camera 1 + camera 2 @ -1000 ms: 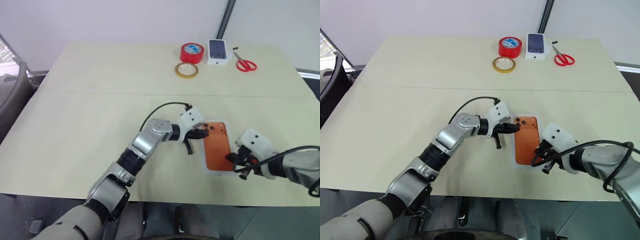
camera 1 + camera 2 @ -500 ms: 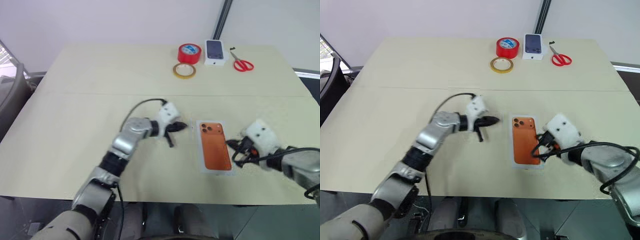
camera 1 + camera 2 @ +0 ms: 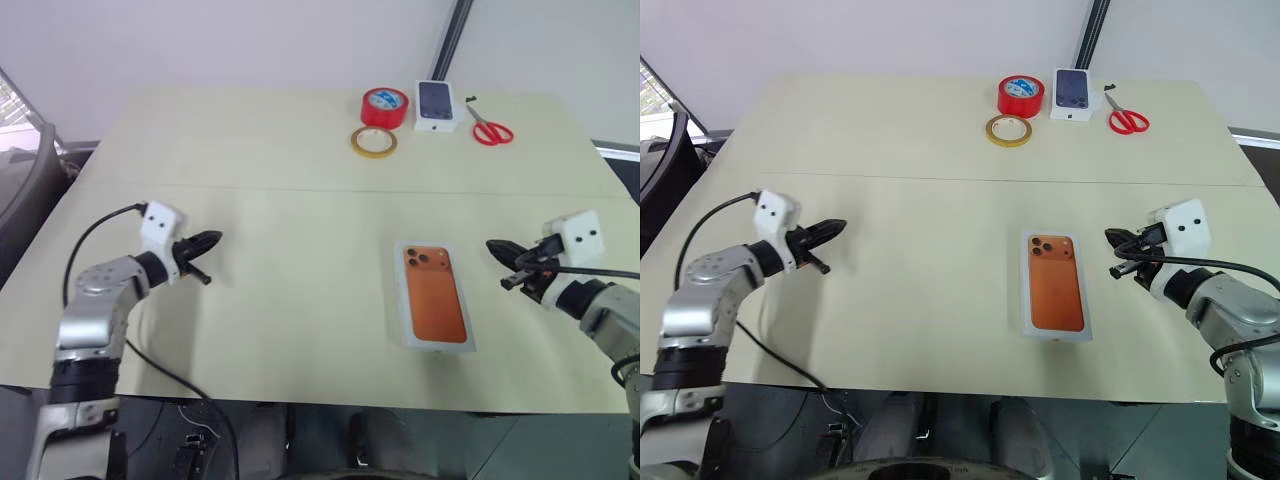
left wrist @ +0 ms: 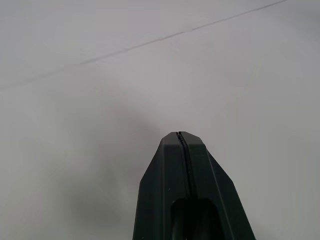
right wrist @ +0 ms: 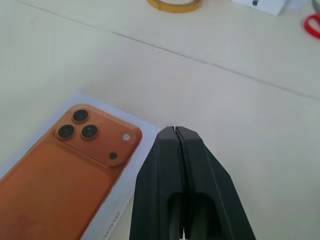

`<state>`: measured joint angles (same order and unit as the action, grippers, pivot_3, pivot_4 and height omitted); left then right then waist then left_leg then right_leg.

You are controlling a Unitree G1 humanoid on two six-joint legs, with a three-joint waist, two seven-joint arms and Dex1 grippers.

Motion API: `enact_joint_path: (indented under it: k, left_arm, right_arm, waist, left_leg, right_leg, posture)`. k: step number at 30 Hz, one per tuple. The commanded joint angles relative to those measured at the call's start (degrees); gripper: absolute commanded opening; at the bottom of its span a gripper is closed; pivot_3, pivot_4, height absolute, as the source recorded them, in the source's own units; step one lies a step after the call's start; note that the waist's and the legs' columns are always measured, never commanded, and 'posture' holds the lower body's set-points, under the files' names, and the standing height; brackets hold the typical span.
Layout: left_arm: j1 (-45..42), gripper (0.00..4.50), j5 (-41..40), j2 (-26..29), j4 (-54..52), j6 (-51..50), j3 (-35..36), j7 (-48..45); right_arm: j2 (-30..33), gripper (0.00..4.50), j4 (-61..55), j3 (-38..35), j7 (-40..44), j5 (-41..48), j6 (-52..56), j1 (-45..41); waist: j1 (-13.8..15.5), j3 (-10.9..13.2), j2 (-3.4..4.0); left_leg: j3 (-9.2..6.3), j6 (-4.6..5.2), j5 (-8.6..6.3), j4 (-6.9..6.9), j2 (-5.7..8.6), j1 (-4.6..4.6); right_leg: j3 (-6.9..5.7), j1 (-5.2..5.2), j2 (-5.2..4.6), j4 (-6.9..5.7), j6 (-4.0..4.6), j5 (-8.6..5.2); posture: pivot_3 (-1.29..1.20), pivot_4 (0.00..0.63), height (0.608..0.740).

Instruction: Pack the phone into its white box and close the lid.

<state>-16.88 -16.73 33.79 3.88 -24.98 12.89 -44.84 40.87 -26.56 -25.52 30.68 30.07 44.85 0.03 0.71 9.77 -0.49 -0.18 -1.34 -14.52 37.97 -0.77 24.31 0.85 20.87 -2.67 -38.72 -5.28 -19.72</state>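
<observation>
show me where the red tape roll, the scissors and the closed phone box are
red tape roll (image 3: 384,106), left eye view, on its red side wall.
scissors (image 3: 493,131), left eye view, on the red handles.
lid (image 3: 1055,283), right eye view, on the orange phone picture.

1. One closed white box with an orange phone pictured on its lid (image 3: 435,307).
2. Two tape rolls: red (image 3: 384,105), yellow (image 3: 373,141).
3. One small white box (image 3: 436,104).
4. One pair of scissors (image 3: 490,127).
5. One table (image 3: 250,200).
</observation>
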Motion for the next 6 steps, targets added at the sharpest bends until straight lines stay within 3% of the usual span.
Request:
enact_joint_path:
  k: [1, 6]
  left_arm:
    - [1.59, 0.0, -2.18, 0.74, -2.93, -0.16, 2.89, 1.15]
    - [1.95, 0.0, -3.62, 0.05, -4.35, -0.89, 2.39, 2.37]
  right_arm:
    - [-1.08, 0.02, -0.58, 0.49, -0.01, -0.39, -2.81, 0.24]
    - [-1.77, 0.02, -0.68, 1.83, 0.24, -0.19, -3.9, 0.24]
  waist:
    - [-0.04, 0.0, 0.0]
    - [-0.08, 0.0, 0.0]
  left_leg:
    - [0.02, 0.0, 0.0, 0.0, 0.0, -0.01]
    - [0.02, 0.0, -0.01, 0.0, -0.01, 0.0]
  right_leg:
    - [0.0, -0.01, -0.01, 0.0, 0.0, 0.0]
    - [0.01, 0.02, -0.01, -0.04, 0.0, 0.0]
  posture:
    - [0.0, 0.15, 0.725]
    - [0.0, 0.15, 0.725]
